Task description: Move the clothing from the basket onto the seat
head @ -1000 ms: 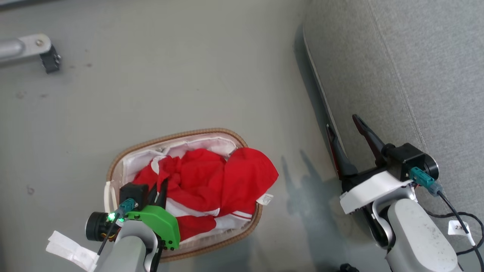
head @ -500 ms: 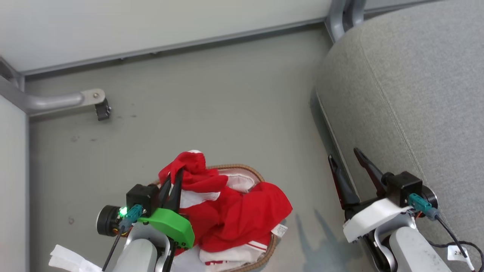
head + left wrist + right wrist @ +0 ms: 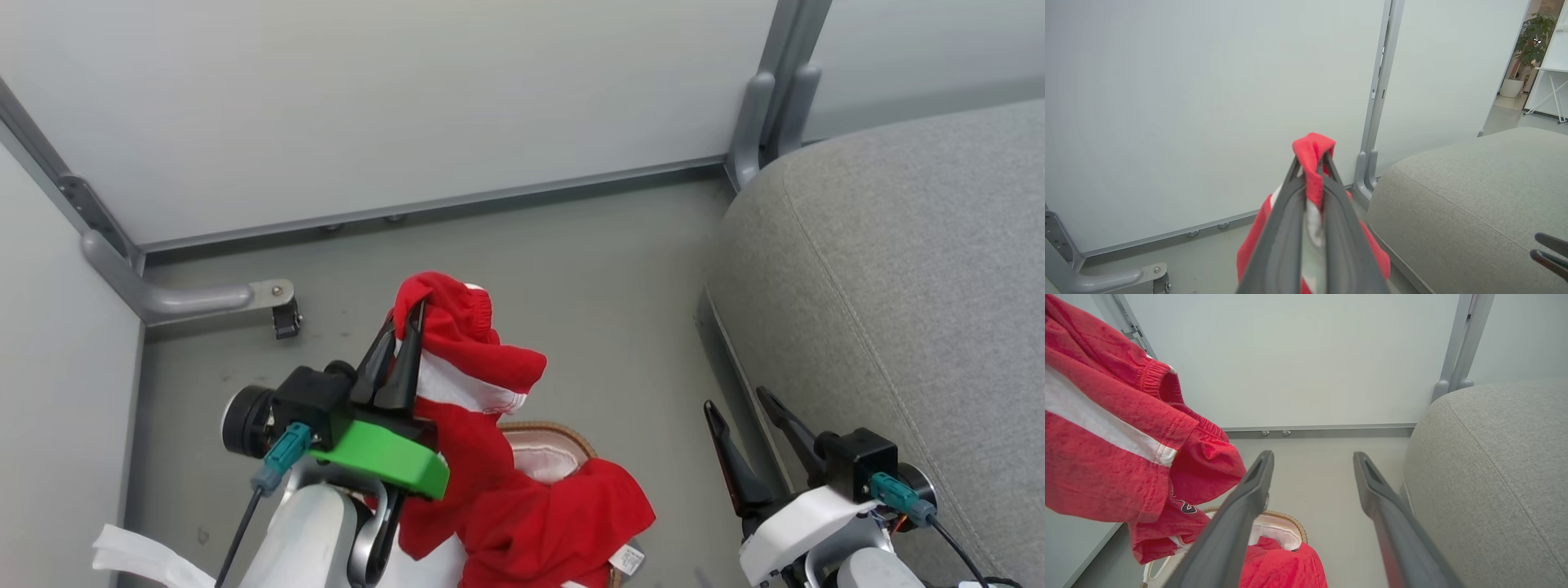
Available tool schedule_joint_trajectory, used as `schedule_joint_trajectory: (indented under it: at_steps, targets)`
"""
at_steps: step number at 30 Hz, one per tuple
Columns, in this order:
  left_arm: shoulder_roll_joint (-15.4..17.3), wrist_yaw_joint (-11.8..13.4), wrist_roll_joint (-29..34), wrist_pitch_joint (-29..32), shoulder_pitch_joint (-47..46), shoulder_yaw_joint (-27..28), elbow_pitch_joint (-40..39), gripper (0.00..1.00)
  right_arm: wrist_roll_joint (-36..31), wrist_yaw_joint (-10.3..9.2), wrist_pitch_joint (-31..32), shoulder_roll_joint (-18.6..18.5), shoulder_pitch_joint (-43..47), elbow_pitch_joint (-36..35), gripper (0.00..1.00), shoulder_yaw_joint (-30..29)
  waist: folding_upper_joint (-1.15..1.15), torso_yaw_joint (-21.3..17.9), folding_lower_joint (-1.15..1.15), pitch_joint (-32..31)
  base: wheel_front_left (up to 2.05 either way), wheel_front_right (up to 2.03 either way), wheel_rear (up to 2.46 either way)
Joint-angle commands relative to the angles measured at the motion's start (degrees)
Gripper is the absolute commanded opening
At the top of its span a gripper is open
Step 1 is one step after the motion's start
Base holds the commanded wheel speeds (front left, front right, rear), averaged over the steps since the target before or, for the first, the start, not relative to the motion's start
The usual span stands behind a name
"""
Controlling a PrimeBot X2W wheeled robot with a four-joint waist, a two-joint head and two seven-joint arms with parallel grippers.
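My left gripper (image 3: 404, 327) is shut on a fold of the red clothing (image 3: 457, 351), which hangs from the fingertips with its white stripe showing, raised above the basket (image 3: 543, 430). In the left wrist view the red clothing (image 3: 1312, 149) pokes out between that gripper's tips (image 3: 1310, 163). More red clothing (image 3: 563, 523) drapes over the basket, whose brown rim and white liner peek out behind. My right gripper (image 3: 739, 404) stands open and holds nothing, beside the left edge of the grey seat (image 3: 898, 278). In the right wrist view the lifted garment (image 3: 1114, 437) hangs at the left, the basket (image 3: 1284, 522) below.
A pale partition wall (image 3: 392, 106) with a grey metal post (image 3: 767, 106) closes the back. A metal foot with a small caster (image 3: 282, 314) sticks out at the left. Grey floor (image 3: 604, 278) lies between the basket and the seat.
My left gripper has risen out of the basket, pulling a red garment up with it. The head camera has tilted up, so the wall has come into view. The right gripper stays open.
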Motion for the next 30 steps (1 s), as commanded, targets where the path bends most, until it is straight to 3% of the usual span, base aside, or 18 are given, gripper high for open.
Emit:
schedule_joint_trajectory:
  at_steps: [1, 10, 16, 23, 30]
  targets:
    - [0.07, -0.13, -0.46, -0.05, -1.05, -0.19, -1.15, 0.0, 0.31, -0.04, -0.26, 0.01, 0.84, 0.14, 1.0, 0.33, 0.0, 0.87, 0.01, -2.12, 0.0, 0.0, 0.0]
    - [0.07, 1.08, -1.51, -0.05, -2.61, -2.18, -6.17, 0.0, 1.32, -0.04, -0.26, 0.29, 1.42, -0.26, 1.0, 4.12, 0.0, 1.15, 0.01, -3.13, 0.0, 0.0, 0.0]
    - [0.08, 1.6, -2.13, -0.05, -2.27, -3.96, -6.91, 0.0, 5.64, -0.04, -0.25, -2.25, -3.37, -3.42, 1.0, 16.18, 0.0, 1.66, 0.01, -3.0, 0.0, 0.0, 0.0]
    - [0.07, 2.2, -3.21, -0.05, -1.28, -5.74, -6.86, 0.0, 8.4, -0.05, -0.25, -6.99, -15.5, -6.67, 1.0, 30.26, 0.0, 2.05, 0.01, -2.93, 0.0, 0.0, 0.0]
    - [0.06, 2.59, -4.35, -0.05, -1.3, -8.41, -7.22, 0.0, 9.69, -0.05, -0.25, -7.41, -24.63, -3.46, 1.0, 36.99, 0.0, 3.04, 0.01, -3.17, 0.0, 0.0, 0.0]
